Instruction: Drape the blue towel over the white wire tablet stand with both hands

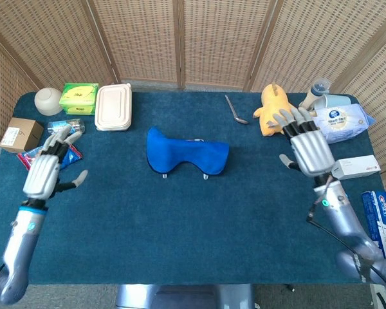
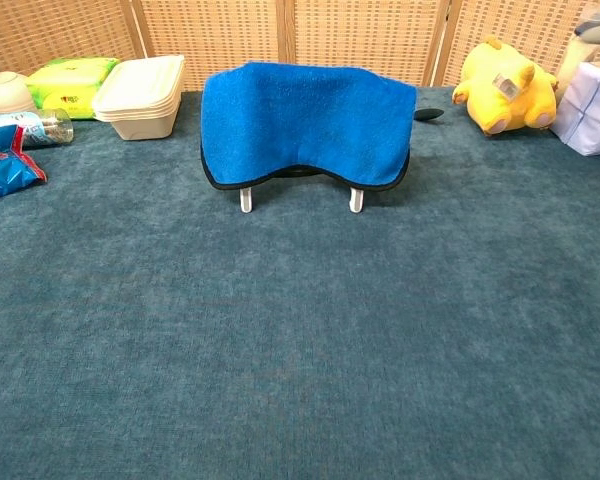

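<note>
Hanging over the stand (image 2: pixel 246 201) at the middle of the frame, the blue towel (image 1: pixel 186 155) is covering everything but two white feet poking out under its lower edge in the chest view. The left hand (image 1: pixel 44 172) is hovering at the left edge of the head view, back facing up, fingers spread and pointing toward the top of the frame, holding nothing, above a snack bag (image 1: pixel 33 160). The right hand (image 1: pixel 309 150) is hovering at the right, likewise spread and empty, fingertips near a yellow plush toy (image 1: pixel 272 103) and a pack of wipes (image 1: pixel 340 122). Both hands are sitting well apart from the towel.
</note>
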{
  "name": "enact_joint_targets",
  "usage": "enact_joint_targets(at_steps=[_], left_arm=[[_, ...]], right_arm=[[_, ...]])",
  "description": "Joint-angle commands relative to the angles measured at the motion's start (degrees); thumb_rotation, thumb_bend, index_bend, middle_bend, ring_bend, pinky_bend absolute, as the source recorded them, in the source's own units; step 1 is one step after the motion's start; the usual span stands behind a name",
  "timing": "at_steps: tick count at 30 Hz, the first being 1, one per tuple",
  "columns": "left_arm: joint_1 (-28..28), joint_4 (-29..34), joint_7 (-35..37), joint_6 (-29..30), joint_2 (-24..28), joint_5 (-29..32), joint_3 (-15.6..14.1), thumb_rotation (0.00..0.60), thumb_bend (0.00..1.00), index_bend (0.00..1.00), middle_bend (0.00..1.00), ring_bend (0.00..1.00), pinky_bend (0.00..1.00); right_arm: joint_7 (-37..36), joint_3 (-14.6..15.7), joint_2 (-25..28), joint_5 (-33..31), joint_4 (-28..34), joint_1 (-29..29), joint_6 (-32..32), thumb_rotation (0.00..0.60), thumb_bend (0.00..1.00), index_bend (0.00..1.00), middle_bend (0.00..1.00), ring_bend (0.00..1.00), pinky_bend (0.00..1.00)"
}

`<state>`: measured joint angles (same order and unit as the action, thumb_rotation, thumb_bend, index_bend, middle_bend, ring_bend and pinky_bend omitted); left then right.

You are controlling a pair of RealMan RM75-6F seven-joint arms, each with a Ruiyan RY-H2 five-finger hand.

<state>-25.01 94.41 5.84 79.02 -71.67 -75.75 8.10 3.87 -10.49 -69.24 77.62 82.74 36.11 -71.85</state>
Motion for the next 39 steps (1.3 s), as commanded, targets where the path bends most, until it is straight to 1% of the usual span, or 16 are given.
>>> enact_joint_targets(at_steps=[1,4,5,6,10,11,15,20,25,29,33,39], left_arm=[[4.7,4.0,-1.5,4.0,2.9,-1.8,-3.6,0.6,0.41,0.12,0.0,0.0,0.0],[8.0,5.1,-1.5,6.5,3.5,-3.0,-5.7,0.6,0.41,0.12,0.0,0.0,0.0],[10.0,5.2,-2.0,8.3,3.6,-3.6,-7.2,0.6,0.41,0.12,0.0,0.0,0.0],[11.1,5.2,-2.2,9.3,3.6,-4.2,-7.8,0.6,0.41,0.12,0.01,0.0,0.0],[15.0,4.0,-2.7,13.0,2.8,-5.8,-9.8,0.6,0.41,0.17,0.04,0.0,0.0],[16.8,3.1,-3.3,14.6,2.3,-6.0,-10.6,0.6,0.41,0.19,0.05,0.0,0.0],[20.7,1.2,-4.6,17.9,0.7,-7.2,-12.2,0.6,0.41,0.22,0.07,0.0,0.0],[23.2,1.1,-4.4,19.3,-0.1,-7.8,-13.0,0.6,0.41,0.22,0.09,0.0,0.0],[24.8,1.2,-4.9,19.3,-0.4,-8.4,-13.8,0.6,0.41,0.24,0.1,0.0,0.0],[25.7,1.8,-6.4,19.7,0.0,-10.0,-14.3,0.6,0.41,0.24,0.11,0.0,0.0],[26.0,1.9,-7.9,20.2,-0.1,-11.4,-13.8,0.6,0.41,0.25,0.12,0.0,0.0],[26.0,2.4,-11.9,18.9,-0.3,-11.7,-12.6,0.6,0.41,0.25,0.12,0.0,0.0]], right_arm=[[-2.3,1.6,1.5,0.7,2.0,-3.5,-2.4,0.6,0.26,0.04,0.12,0.04,0.15],[-3.4,2.8,2.2,0.6,3.2,-6.1,-3.6,0.6,0.27,0.06,0.12,0.06,0.16],[-4.3,3.7,2.6,0.4,4.0,-7.7,-4.0,0.6,0.28,0.06,0.12,0.06,0.16],[-4.7,4.2,3.0,0.5,4.5,-8.6,-4.3,0.6,0.28,0.07,0.13,0.06,0.17],[-5.2,5.5,3.8,0.6,6.2,-11.8,-6.3,0.6,0.32,0.14,0.2,0.07,0.19],[-4.8,6.0,4.0,0.4,7.1,-13.2,-7.4,0.6,0.33,0.15,0.22,0.07,0.19],[-3.5,7.4,4.7,-0.5,9.8,-16.5,-8.8,0.6,0.34,0.15,0.21,0.06,0.19],[-2.6,8.4,5.4,-1.0,10.8,-18.8,-9.2,0.6,0.34,0.16,0.21,0.05,0.13],[-1.6,8.9,5.6,-2.1,11.0,-20.8,-9.6,0.6,0.33,0.16,0.21,0.05,0.13],[-1.9,8.9,5.2,-2.9,10.4,-23.0,-11.1,0.6,0.33,0.16,0.21,0.05,0.12],[-2.5,8.8,5.1,-3.5,9.8,-24.4,-11.5,0.6,0.33,0.17,0.21,0.05,0.12],[-2.8,8.2,4.7,-2.1,9.0,-25.4,-12.0,0.6,0.33,0.18,0.21,0.05,0.12]])
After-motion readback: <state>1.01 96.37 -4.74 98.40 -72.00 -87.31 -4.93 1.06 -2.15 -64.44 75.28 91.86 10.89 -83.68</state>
